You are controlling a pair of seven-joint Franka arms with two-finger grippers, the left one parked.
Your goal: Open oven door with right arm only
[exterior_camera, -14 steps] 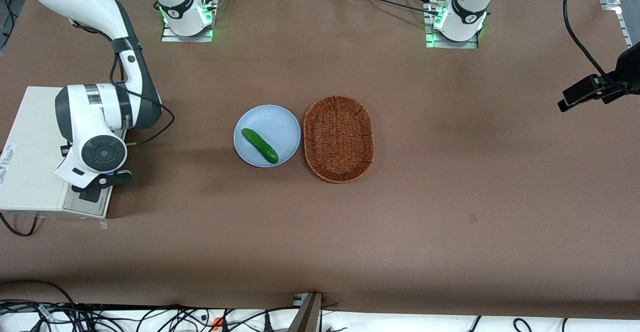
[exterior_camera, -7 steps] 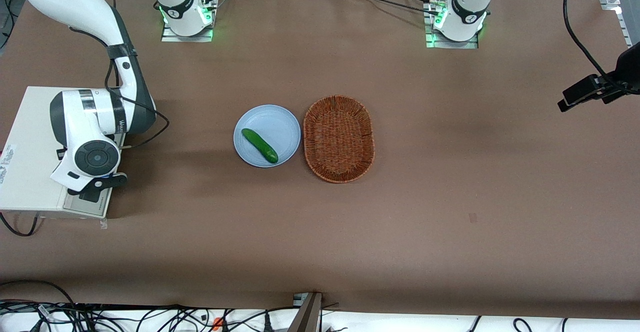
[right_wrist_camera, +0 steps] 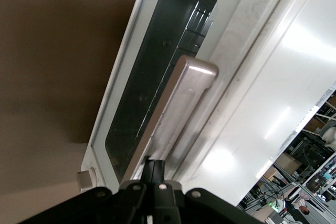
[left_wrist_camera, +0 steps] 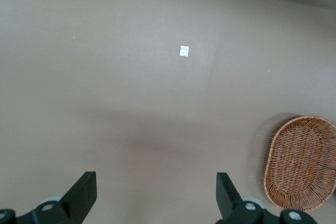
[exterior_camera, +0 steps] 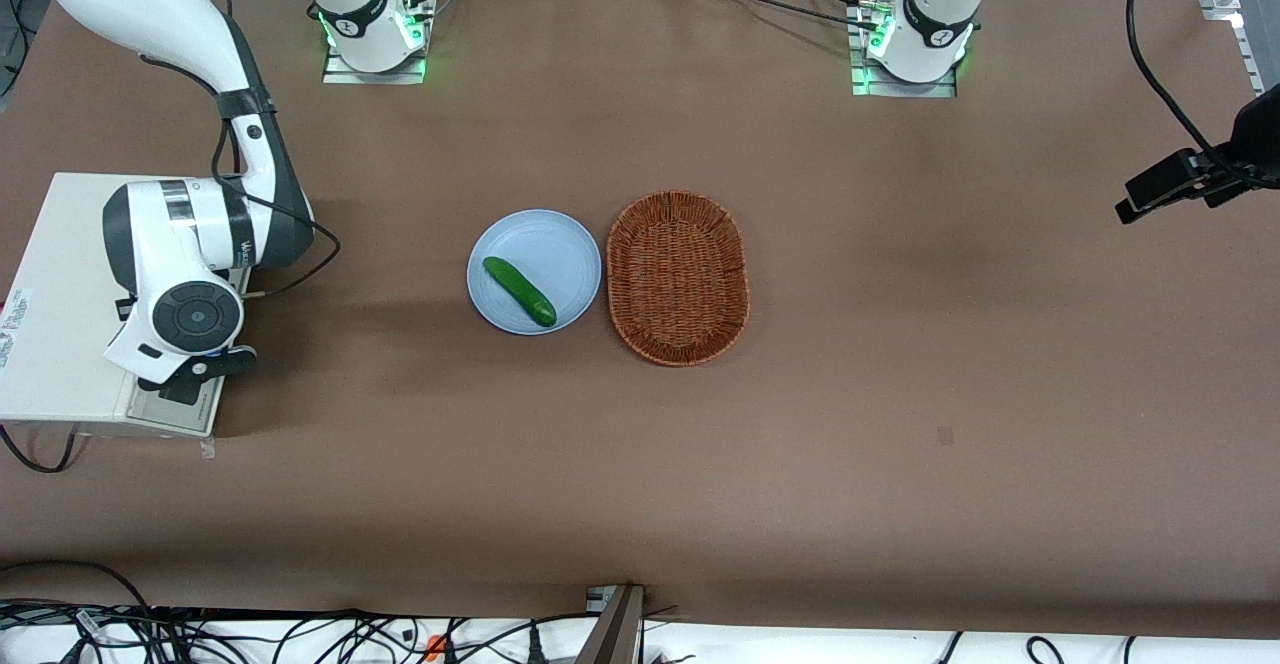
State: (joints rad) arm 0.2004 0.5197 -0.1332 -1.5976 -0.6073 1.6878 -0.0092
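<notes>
Your desk [exterior_camera: 900, 364] is covered edge to edge in plain brown sheeting; black cables run along the edge nearest the front camera, and more cables and metal framing line the edge by the arm bases.

Count on the desk: one toaster oven [exterior_camera: 60, 304], one light blue plate [exterior_camera: 560, 244], one cucumber [exterior_camera: 519, 291], one wicker basket [exterior_camera: 678, 277]. The cucumber lies on the plate. Plate and basket sit just beside each other near the middle of the desk; the basket holds nothing.

The oven stands at the working arm's end of the desk, well apart from the plate. The right arm [exterior_camera: 190, 244] hangs over it, wrist above the oven's front edge.

In the wrist view you see one oven door [right_wrist_camera: 152, 77], shut against the cream body, with its dark glass window and one beige bar handle [right_wrist_camera: 173, 114]. The pincer [right_wrist_camera: 156, 174] sits at the end of that handle, its fingers drawn tight together on nothing. One knob [right_wrist_camera: 85, 180] shows at the oven's edge.
</notes>
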